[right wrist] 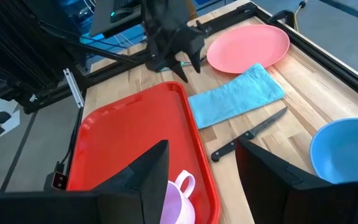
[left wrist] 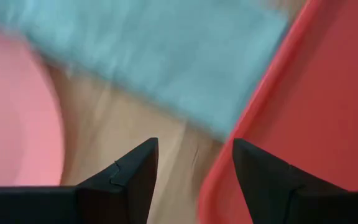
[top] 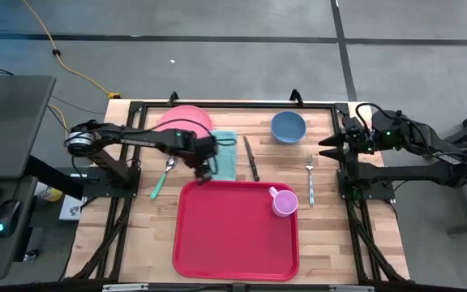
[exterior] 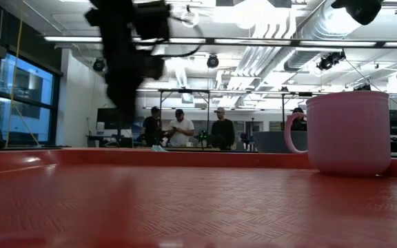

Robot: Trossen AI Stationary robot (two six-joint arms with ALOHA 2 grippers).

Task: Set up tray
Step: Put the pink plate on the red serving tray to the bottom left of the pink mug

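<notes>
Just past the tray's far-left corner, left gripper hovers, fingers apart and empty
Tray lies before it holding only a pink cup; plate, napkin behind it, knife, fork, bowl remain outside; right gripper waits open

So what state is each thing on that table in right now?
tray: flat on table, holds only the mug
mug: upright in tray's corner
plate: on table, bare
cloth: lying flat beside plate
bowl: upright
left gripper: open, at tray's rim
right gripper: open, waiting at table's edge
</notes>
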